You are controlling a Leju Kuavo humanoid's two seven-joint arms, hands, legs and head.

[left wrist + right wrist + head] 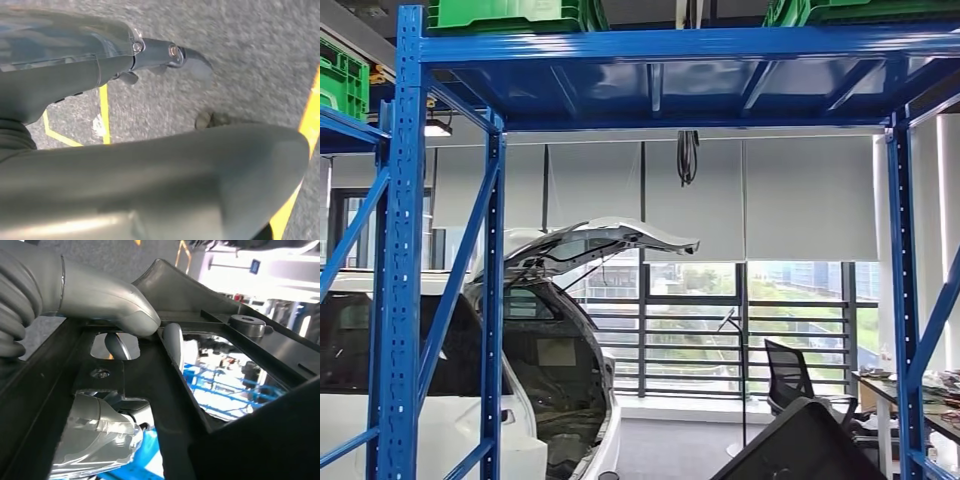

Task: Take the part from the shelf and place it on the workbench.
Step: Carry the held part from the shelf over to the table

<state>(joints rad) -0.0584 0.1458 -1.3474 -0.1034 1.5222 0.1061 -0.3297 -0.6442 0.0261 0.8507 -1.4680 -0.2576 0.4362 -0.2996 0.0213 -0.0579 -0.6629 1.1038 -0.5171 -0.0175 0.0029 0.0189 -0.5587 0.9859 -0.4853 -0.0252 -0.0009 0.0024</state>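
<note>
A tall blue shelf (401,250) framed the head view, its upper deck spanning the top of the picture with green crates (509,14) standing on it. Behind the shelf stood a white car (471,400) with its rear hatch (607,238) raised, and beyond that a wall of windows half covered by grey blinds (773,200). A black office chair (792,375) sat near a desk (924,395) at the right edge.

The part (803,445), a flat black panel, rose tilted from the bottom edge of the head view, in front of the chair and clear of the shelf. In the right wrist view the part (181,405) was a dark frame with open windows in it and a round boss (248,324) on its far bar. The right hand (113,305) gripped this frame: the grey thumb lay pressed over the top of a bar, and grey fingers (173,342) curled up through the opening from the other side, so the bar was clamped between them.

The left wrist view looked at grey floor (245,45) marked with yellow lines (103,112). The left hand (158,55) reached across it with a dark finger stretched straight and nothing between it and the thick thumb (226,170); whether the other fingers were spread or curled could not be told.
</note>
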